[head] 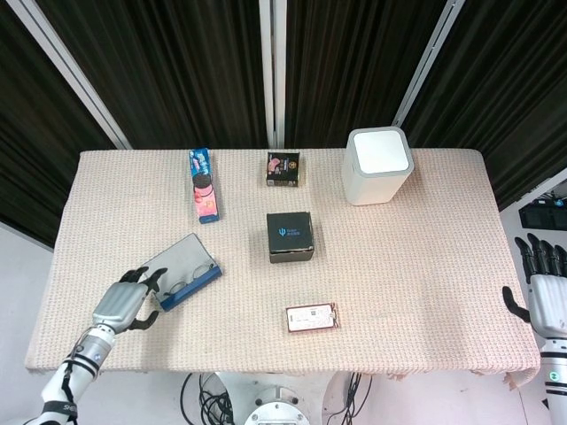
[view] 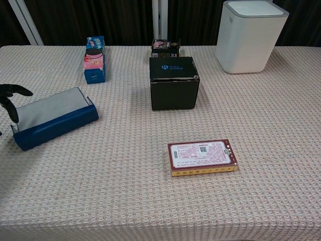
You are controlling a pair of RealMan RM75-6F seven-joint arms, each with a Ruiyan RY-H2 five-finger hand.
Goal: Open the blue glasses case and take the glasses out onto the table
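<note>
Blue glasses case (head: 184, 273) lies open, black box (head: 291, 236) well apart.

Tablecloth (view: 281, 150) coarse woven cloth, matt; blue glasses case (view: 55, 123) smooth w/ pale matt lid lining; black box (view: 173, 83) matt card; white bin (view: 251, 35) smooth plastic; left hand (head: 124, 304) silvery back, black fingers.
</note>
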